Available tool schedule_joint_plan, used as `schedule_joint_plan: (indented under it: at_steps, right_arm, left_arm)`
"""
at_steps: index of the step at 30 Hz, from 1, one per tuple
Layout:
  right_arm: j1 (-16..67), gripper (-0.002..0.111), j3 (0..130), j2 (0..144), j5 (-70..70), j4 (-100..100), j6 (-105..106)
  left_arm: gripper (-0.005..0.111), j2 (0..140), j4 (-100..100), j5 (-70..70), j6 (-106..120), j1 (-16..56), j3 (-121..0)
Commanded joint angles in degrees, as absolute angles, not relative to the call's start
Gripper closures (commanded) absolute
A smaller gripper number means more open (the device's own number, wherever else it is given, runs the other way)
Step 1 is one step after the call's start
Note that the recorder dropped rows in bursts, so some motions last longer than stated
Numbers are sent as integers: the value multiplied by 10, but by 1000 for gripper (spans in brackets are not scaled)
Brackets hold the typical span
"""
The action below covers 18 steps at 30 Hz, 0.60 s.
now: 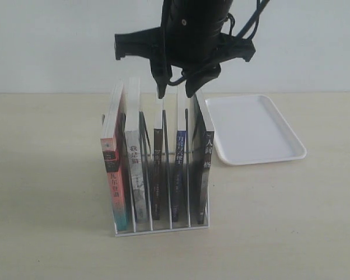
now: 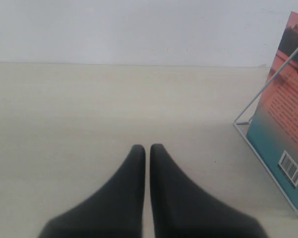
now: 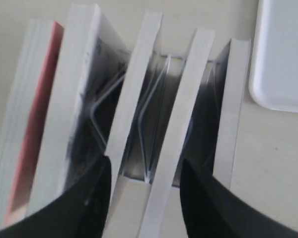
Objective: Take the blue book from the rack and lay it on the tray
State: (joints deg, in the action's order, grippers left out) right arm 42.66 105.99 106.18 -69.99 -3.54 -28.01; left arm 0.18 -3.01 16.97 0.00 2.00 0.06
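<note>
the thin blue-spined paperback book [image 1: 180, 169] is seen upright in the white wire metal rack [image 1: 163, 228], fourth from the left in the exterior view. its white page edges are turned upward. it is flanked by a thin dark-spined book [image 1: 158, 169] and a black-spined book with white characters [image 1: 206, 169].

the right jaws are held spread just above the book tops. in the right wrist view both the blue book's edge [image 3: 181, 114] and the thin dark book's edge [image 3: 136, 84] are found between the two fingers. the main risk is therefore judged to be a double grasp: if the jaws are lowered and shut as placed, the neighbour could be pinched along with the blue book. one finger could also be landed on the neighbour's top edge and that book pushed askew. the light rack could be dragged or tipped if the book is lifted at an angle against the wire dividers.

the flat white plastic tray [image 1: 254, 131] lies on the pale worktop [image 1: 291, 221] just right of the rack. the left jaws are pressed together with nothing held, low over the worktop near the rack's end.
</note>
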Motion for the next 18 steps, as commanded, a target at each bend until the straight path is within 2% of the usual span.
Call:
schedule_joint_plan:
  at_steps: [1, 18]
  right_arm:
    - [423, 65, 1023, 1058, -700, -37, -283]
    - [423, 65, 991, 1069, -700, -42, -301]
  left_arm:
    - [103, 0, -32, 167, 0, 19, 0]
    - [103, 0, -32, 167, 0, 19, 0]
